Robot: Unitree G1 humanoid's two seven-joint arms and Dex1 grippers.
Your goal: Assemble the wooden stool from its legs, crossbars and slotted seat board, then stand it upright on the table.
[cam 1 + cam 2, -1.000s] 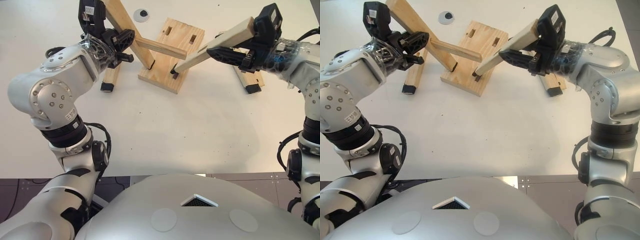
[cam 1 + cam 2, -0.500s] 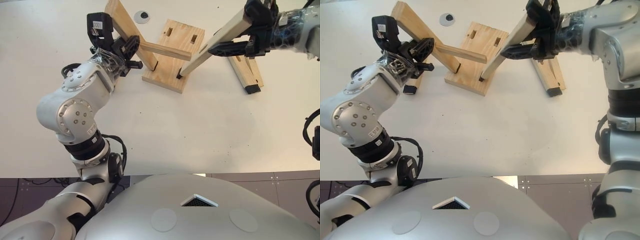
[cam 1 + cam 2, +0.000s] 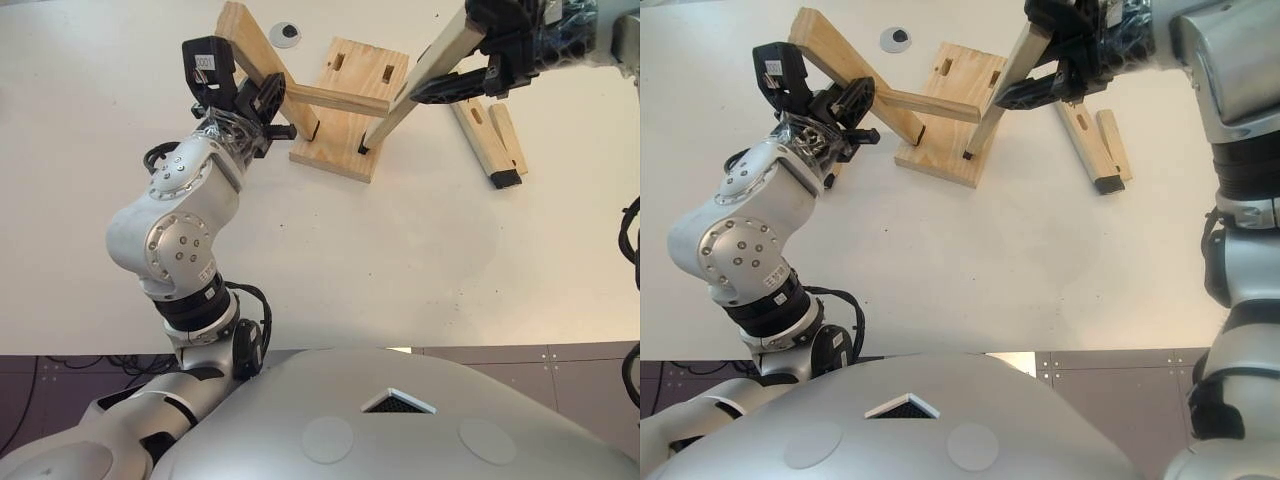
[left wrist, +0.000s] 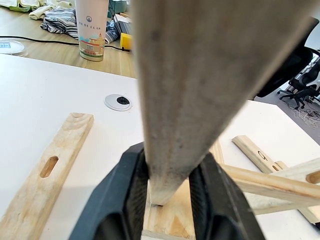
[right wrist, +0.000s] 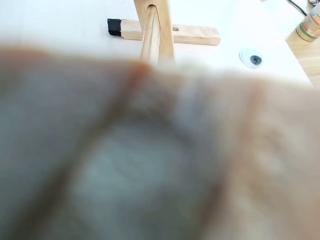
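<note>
A broad stretch of white table [image 3: 340, 270] lies between the seat board [image 3: 350, 125] and the table's near edge; the board itself lies flat, well in from that edge, with two slots showing at its far end; a small round disc [image 3: 287, 33] is set into the table just beyond the board's far left corner, and a patterned cup [image 4: 92, 27] stands past the table's far edge; two spare legs [image 3: 490, 135] lie side by side on the table to the right of the board, apart from it, one with a black cap at its near end; a loose slotted leg [image 4: 47, 165] lies flat to the board's left; the left arm is folded at the elbow, forearm stretched forward to the board's left side; the left gripper [image 3: 278, 110] has its black fingers [image 4: 125, 200] clamped on a slanting leg [image 3: 245, 45] whose lower end meets the board's left edge; a crossbar [image 3: 335, 98] runs from that leg over the board toward the right; the right arm comes in high from the board's far right; the right gripper [image 3: 445, 80] is closed on a second leg [image 3: 395, 110], steeply tilted, its dark lower tip touching the board at the near right corner; whether that tip sits in a slot cannot be told.
</note>
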